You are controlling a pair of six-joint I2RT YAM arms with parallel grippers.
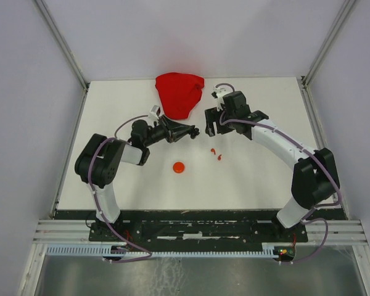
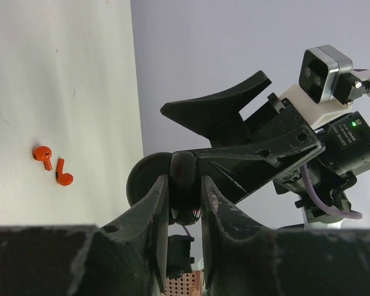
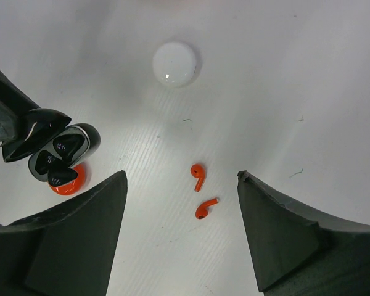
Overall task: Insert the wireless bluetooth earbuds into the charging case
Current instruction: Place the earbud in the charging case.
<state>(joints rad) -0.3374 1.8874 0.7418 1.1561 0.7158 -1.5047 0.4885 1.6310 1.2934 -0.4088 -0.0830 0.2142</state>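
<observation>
Pinch each of the two red earbuds [image 3: 198, 176] softly across the round head, not the thin stem: likely very light, hard and slippery. Find them, tiny and shiny, lying close together on the white desk [image 3: 296, 74] right under the gap of the wide-open, empty right jaws. See the left jaws squeezed shut on a black case [image 2: 184, 185], near a flat red case [image 1: 179, 167].

White table [image 1: 253, 179]: red cloth [image 1: 180, 92] at far edge, red round case [image 1: 179, 167], two red earbuds [image 3: 198, 176], white round case [image 3: 175, 63].
</observation>
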